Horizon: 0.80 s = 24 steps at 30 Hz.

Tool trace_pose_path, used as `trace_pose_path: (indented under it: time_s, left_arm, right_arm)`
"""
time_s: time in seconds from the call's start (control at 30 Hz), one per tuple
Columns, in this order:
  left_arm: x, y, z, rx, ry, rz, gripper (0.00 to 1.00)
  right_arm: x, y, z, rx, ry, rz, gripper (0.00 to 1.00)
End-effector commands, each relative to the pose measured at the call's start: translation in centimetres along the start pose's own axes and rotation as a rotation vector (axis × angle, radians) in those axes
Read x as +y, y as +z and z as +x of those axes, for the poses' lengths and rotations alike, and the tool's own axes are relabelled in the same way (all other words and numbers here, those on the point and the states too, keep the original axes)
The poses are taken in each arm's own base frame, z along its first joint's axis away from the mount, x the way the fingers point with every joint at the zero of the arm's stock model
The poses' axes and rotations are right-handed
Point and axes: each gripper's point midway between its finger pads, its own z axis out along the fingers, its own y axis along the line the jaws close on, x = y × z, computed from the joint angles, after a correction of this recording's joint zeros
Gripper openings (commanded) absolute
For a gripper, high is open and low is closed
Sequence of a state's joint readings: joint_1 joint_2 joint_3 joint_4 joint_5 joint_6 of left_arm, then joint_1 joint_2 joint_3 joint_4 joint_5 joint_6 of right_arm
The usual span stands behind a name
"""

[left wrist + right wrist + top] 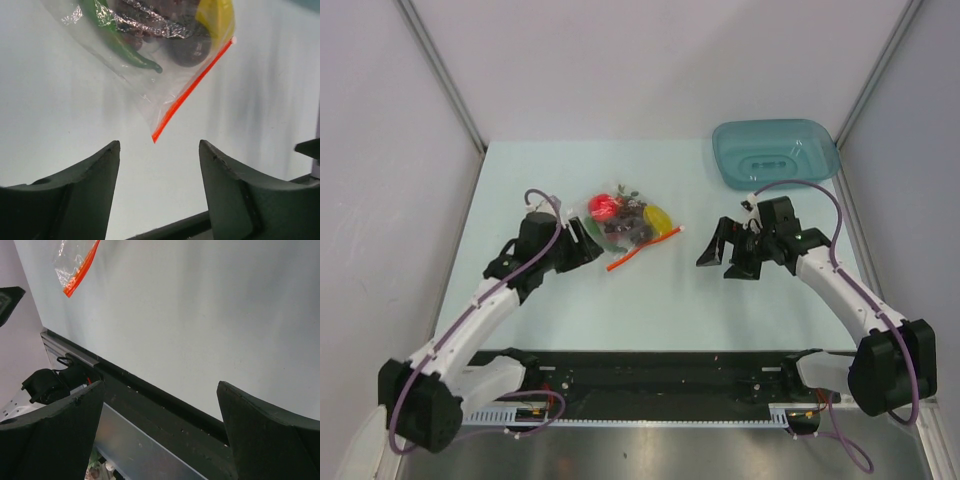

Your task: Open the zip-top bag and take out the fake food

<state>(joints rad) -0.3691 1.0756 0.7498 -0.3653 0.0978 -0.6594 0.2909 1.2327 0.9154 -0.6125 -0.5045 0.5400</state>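
The zip-top bag (628,228) lies flat mid-table, clear plastic with an orange-red zipper strip (642,250) along its near right edge. Inside show a red fruit (604,207), a yellow piece (660,218), dark grapes (638,229), and in the left wrist view a green vegetable (120,42) and a dark round piece (189,50). My left gripper (588,243) is open and empty, just left of the bag, the strip's lower end (156,137) just ahead of its jaws. My right gripper (720,256) is open and empty, to the right of the bag, apart from it.
A teal translucent tray (775,152) stands at the back right. Grey walls close in the table on both sides and at the back. The black rail (660,372) with the arm bases runs along the near edge.
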Motion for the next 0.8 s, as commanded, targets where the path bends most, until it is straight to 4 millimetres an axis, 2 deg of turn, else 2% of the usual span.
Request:
trace_pose_path:
  time_s: [0.0, 0.13, 0.17, 0.2, 0.27, 0.3, 0.33, 0.4, 0.43, 0.47, 0.5, 0.53, 0.57, 0.6, 0.63, 0.67, 0.7, 0.73, 0.77]
  left_arm:
    - [0.4, -3.3, 0.4, -0.052, -0.080, -0.021, 0.70]
    - [-2.4, -4.5, 1.5, -0.058, -0.158, 0.114, 0.71]
    - [-3.8, -4.7, 2.1, -0.041, -0.207, 0.163, 0.71]
    - [-3.9, -4.4, 3.3, -0.019, -0.243, 0.182, 0.72]
    - [-6.5, -4.3, 4.0, 0.008, -0.359, 0.296, 0.73]
    - [-6.2, -3.3, 5.3, 0.040, -0.398, 0.282, 0.74]
    - [-7.8, -3.3, 5.6, 0.043, -0.409, 0.341, 0.75]
    - [-8.2, -2.3, 5.8, 0.034, -0.466, 0.318, 0.76]
    - [-8.3, -1.2, 6.7, 0.055, -0.462, 0.278, 0.77]
    - [-9.6, -1.2, 5.9, 0.045, -0.468, 0.293, 0.78]
    - [-9.7, -0.6, 5.2, 0.008, -0.468, 0.268, 0.79]
    - [-9.8, 0.8, 5.8, 0.025, -0.450, 0.225, 0.79]
    - [-10.2, 1.4, 5.5, 0.015, -0.419, 0.211, 0.80]
    - [-11.6, 1.6, 4.3, 0.003, -0.406, 0.211, 0.83]
    - [-12.4, 2.1, 4.0, 0.010, -0.385, 0.209, 0.83]
    - [-12.1, 4.1, 4.9, 0.038, -0.290, 0.163, 0.83]
    - [-14.2, 3.9, 3.4, 0.035, -0.223, 0.166, 0.81]
    - [-14.9, 4.3, 3.2, 0.027, -0.136, 0.137, 0.79]
    - [-16.9, 5.6, 2.0, 0.013, 0.025, 0.134, 0.77]
  right_arm:
    - [0.3, 0.2, 0.4, 0.010, -0.048, -0.032, 1.00]
    - [-0.1, 0.5, 0.8, 0.032, -0.047, -0.025, 1.00]
    - [-0.1, 0.6, 0.8, 0.036, -0.048, -0.025, 1.00]
    - [-0.2, 0.6, 1.0, 0.044, -0.048, -0.023, 1.00]
    - [-0.1, 0.5, 0.9, 0.040, -0.058, -0.024, 1.00]
    - [-0.2, 0.4, 0.9, 0.038, -0.061, -0.020, 1.00]
    - [-0.2, 0.3, 0.8, 0.035, -0.066, -0.015, 1.00]
    - [-0.4, 0.0, 1.0, 0.041, -0.058, -0.003, 1.00]
    - [-0.3, -0.3, 1.1, 0.036, -0.063, -0.006, 1.00]
    - [-0.3, -0.5, 1.2, 0.036, -0.063, -0.006, 1.00]
    - [-0.2, -0.6, 1.4, 0.036, -0.063, -0.007, 1.00]
    - [-0.3, -0.9, 1.6, 0.026, -0.067, -0.009, 1.00]
    - [-0.3, -1.0, 1.8, 0.024, -0.067, -0.008, 1.00]
    - [-0.4, -1.1, 1.9, 0.022, -0.064, -0.007, 1.00]
    - [-0.6, -1.1, 2.0, 0.020, -0.062, -0.004, 1.00]
    - [-0.6, -1.1, 2.2, 0.020, -0.062, -0.006, 1.00]
    - [-0.7, -1.2, 2.3, 0.024, -0.059, -0.003, 1.00]
    - [-0.8, -1.2, 2.4, 0.024, -0.059, -0.001, 1.00]
    - [-0.8, -1.2, 2.5, 0.023, -0.058, -0.002, 1.00]
